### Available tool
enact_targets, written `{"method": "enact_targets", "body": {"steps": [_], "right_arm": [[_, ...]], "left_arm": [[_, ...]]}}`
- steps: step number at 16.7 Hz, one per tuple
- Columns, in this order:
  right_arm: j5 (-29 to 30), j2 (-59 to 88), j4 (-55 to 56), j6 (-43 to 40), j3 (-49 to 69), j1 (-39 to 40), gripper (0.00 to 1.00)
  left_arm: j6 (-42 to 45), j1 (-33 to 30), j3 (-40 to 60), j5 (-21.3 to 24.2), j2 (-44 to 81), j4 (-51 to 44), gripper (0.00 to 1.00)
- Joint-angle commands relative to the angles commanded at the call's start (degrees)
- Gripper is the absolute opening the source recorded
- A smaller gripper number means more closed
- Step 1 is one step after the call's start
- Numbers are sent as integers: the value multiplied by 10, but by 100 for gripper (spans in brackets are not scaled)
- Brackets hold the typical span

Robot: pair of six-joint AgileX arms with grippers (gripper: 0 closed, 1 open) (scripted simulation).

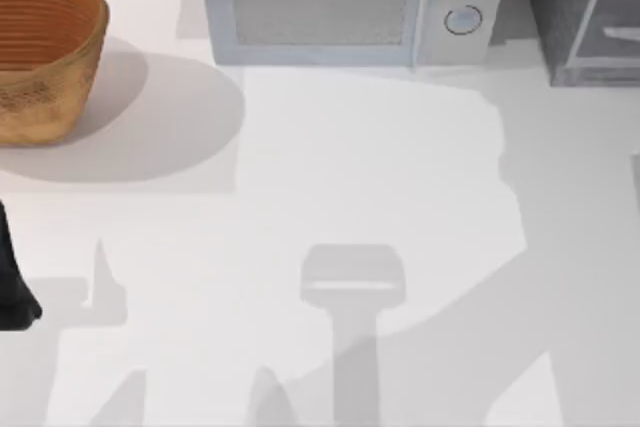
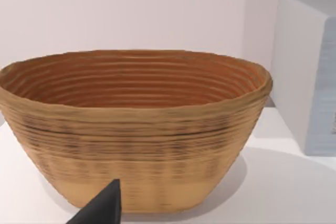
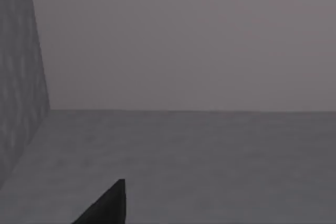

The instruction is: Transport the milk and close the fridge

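Grey fridge [image 1: 585,17] at the tabletop's far right corner may stay open; grip states: cannot tell.

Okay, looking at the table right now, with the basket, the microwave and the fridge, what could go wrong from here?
1. The left gripper sits low, right in front of the basket; pushing forward could shove or tip it.
2. The right gripper has a speckled grey wall close beside it; a sideways swing might strike that wall.
3. The fridge stands near the microwave; a wide arm sweep there could clip either.
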Motion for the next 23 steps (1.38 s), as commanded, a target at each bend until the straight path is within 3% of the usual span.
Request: {"method": "enact_targets", "body": {"steps": [7, 23], "right_arm": [[9, -208, -58, -2, -86, 24, 100], [89, -1141, -439, -7, -594, 95, 100]], "left_arm": [[0, 0, 0, 0, 0, 0, 100], [0, 0, 0, 0, 0, 0, 100]]}}
